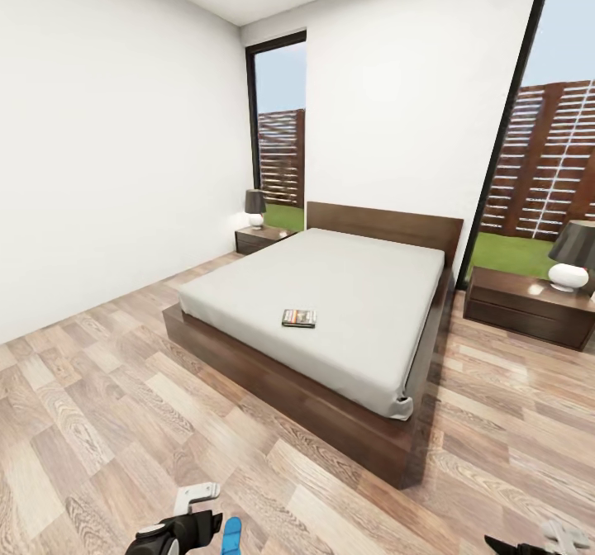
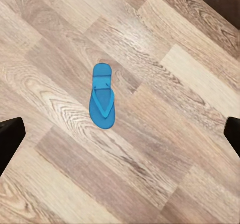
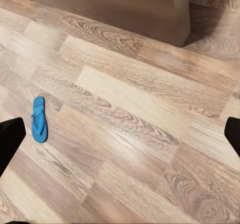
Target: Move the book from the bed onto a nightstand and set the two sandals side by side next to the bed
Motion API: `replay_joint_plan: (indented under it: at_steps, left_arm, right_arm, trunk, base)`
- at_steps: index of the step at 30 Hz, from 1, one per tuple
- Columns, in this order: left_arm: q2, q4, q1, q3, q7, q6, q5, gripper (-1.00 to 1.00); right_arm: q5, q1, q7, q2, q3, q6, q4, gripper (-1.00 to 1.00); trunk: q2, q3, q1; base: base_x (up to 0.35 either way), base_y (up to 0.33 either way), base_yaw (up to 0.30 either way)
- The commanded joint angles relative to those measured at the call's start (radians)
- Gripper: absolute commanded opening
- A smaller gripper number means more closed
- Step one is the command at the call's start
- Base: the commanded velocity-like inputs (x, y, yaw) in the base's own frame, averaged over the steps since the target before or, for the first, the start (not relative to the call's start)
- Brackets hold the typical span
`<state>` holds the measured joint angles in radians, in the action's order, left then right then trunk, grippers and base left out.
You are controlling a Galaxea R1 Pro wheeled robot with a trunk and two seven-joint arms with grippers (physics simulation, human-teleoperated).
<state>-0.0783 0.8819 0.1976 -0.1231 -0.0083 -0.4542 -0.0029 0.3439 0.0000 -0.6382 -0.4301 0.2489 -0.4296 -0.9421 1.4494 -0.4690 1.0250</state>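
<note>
The bed (image 1: 330, 291) stands in the middle of the bedroom, with the book (image 1: 298, 317) lying flat near the mattress's foot end. One nightstand (image 1: 260, 239) is at the bed's far left, the other (image 1: 529, 305) at its right. A blue sandal (image 1: 232, 536) lies on the floor at the picture's lower edge, beside my left gripper (image 1: 190, 522). In the left wrist view the sandal (image 2: 102, 103) lies on the floor below the open left gripper (image 2: 120, 136). The right gripper (image 3: 120, 136) also hangs open over the floor, with the sandal (image 3: 39, 119) off to one side.
Each nightstand carries a dark-shaded lamp (image 1: 255, 206) (image 1: 572, 258). Tall windows (image 1: 281, 134) flank the headboard. White walls close the room at left and behind. Wood-plank floor (image 1: 99, 406) spreads between me and the bed. The bed frame's corner (image 3: 150, 9) shows in the right wrist view.
</note>
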Motion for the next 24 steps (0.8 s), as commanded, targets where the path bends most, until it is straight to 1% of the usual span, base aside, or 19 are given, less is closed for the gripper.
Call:
replay_joint_plan:
  at_steps: [1,2,15,24]
  left_arm:
    - [-0.002,0.002,0.001,-0.002,-0.001,-0.006,0.0,1.0]
    - [-0.002,0.002,0.001,-0.002,-0.001,-0.006,0.0,1.0]
    - [-0.003,0.001,0.0,0.0,-0.001,-0.007,0.0,1.0]
    - [-0.003,0.001,0.0,0.0,-0.001,-0.006,0.0,1.0]
  right_arm:
    - [0.009,0.0,-0.002,0.0,0.001,-0.01,-0.008,1.0]
    - [0.009,0.0,-0.002,-0.001,0.001,-0.011,-0.013,1.0]
    - [0.012,0.0,-0.003,-0.001,0.003,-0.013,-0.023,1.0]
    - [0.011,0.0,-0.002,0.003,0.003,-0.004,-0.023,1.0]
  trunk:
    - [0.001,-0.001,0.0]
    - [0.001,-0.001,0.0]
    - [0.092,-0.042,0.05]
    - [0.155,-0.07,0.084]
  base:
    - [0.0,0.0,0.0]
    - [0.0,0.0,0.0]
    - [0.0,0.0,0.0]
    - [0.0,0.0,0.0]
